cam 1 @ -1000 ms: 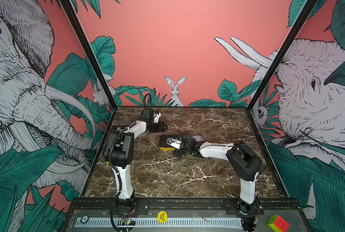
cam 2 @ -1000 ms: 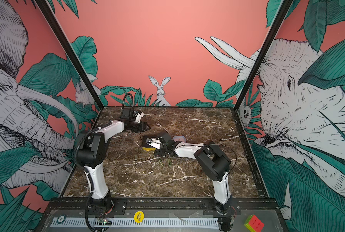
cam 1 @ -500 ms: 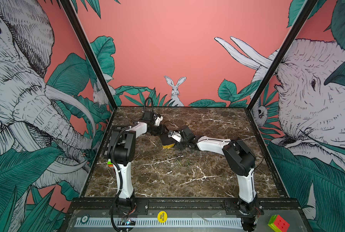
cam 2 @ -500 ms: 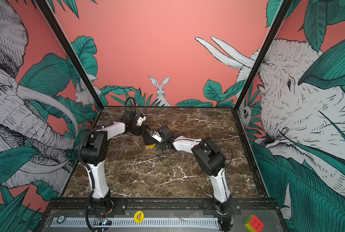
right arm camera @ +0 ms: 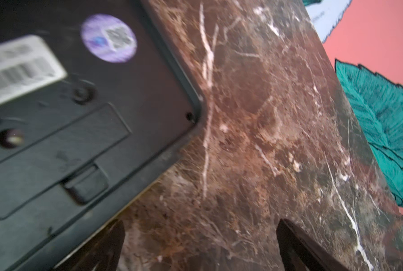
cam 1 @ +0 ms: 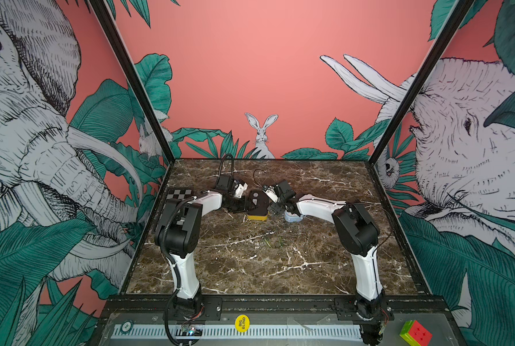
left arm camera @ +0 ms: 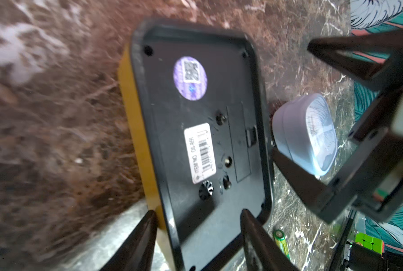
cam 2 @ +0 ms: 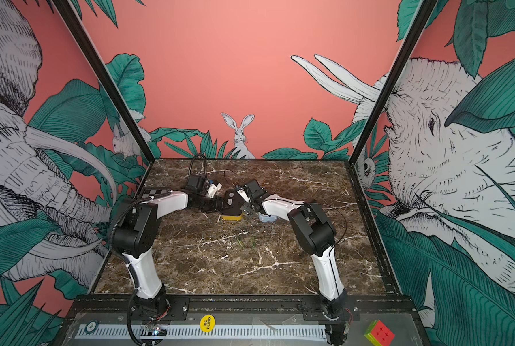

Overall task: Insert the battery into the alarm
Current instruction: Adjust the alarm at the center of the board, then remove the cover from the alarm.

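The alarm (cam 1: 257, 205) (cam 2: 230, 205) is a yellow case with a black back, lying face down at the middle back of the table. My left gripper (cam 1: 248, 203) (left arm camera: 199, 225) is part open at its lower corner, one finger on the yellow side and one on the black back. The battery cover (left arm camera: 241, 145) (right arm camera: 55, 159) on that back is closed. My right gripper (cam 1: 272, 206) (right arm camera: 200, 237) stands open just right of the alarm, with only marble between its fingers. Two green batteries (cam 1: 274, 242) (cam 2: 246, 242) lie on the table nearer the front, and one battery (left arm camera: 280, 241) shows in the left wrist view.
A small pale blue clock (cam 1: 292, 217) (left arm camera: 306, 133) sits under the right wrist, close beside the alarm. A checkerboard card (cam 1: 180, 191) lies at the left edge. A coloured cube (cam 1: 415, 334) and a yellow disc (cam 1: 242, 323) rest on the front rail. Patterned walls close in three sides.
My left gripper has come in from the back left to the alarm. The alarm has turned, its black back still showing. The right arm has shifted slightly toward the back.
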Robot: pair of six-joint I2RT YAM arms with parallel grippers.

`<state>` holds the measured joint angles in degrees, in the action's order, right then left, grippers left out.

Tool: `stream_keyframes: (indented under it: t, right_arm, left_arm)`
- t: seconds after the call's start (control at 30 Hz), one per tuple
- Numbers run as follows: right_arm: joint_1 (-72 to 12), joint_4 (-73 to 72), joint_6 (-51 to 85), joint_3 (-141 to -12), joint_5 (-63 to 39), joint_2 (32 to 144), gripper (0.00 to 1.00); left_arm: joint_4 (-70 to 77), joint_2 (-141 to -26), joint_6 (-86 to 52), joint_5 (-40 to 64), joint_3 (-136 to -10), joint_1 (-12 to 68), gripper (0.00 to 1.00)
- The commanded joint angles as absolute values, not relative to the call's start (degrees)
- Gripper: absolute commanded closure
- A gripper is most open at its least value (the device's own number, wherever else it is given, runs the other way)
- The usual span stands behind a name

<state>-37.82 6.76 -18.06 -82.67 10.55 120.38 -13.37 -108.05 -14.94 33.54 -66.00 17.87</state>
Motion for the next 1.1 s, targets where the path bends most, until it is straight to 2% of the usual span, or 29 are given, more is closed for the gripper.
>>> stream_keyframes:
  t: [0.0, 0.33, 0.4, 0.53, 0.67, 0.8, 1.07]
  right_arm:
    - [-37.9, 6.7, -16.2, -84.0, 8.1, 119.9, 0.01]
    - [-34.1, 19.1, -11.4, -89.4, 4.0, 117.0, 0.06]
    - [-33.3, 23.0, -7.5, -91.9, 1.6, 116.4, 0.11]
    - [-32.1, 28.8, 2.9, -97.1, -6.7, 116.3, 0.27]
    - [-32.1, 28.1, 11.5, -99.3, -15.6, 116.8, 0.43]
    - [-32.3, 26.1, 18.2, -101.1, -21.9, 119.4, 0.53]
    - [-34.1, 28.3, 19.7, -104.0, -22.3, 123.7, 0.57]
  left_arm:
    - [-10.3, -104.4, -18.1, 35.8, -62.5, 19.8, 0.42]
    - [-6.1, -103.3, -21.4, 35.5, -60.4, 21.4, 0.43]
    - [-6.2, -101.2, -21.1, 32.1, -59.3, 21.3, 0.43]
    - [-8.9, -98.0, -19.9, 26.4, -60.0, 20.8, 0.45]
    - [-9.3, -97.4, -20.1, 24.3, -62.1, 19.5, 0.49]
    - [-9.0, -100.6, -20.5, 24.3, -65.9, 17.7, 0.49]
    - [-10.9, -108.5, -21.4, 26.9, -73.5, 16.4, 0.50]
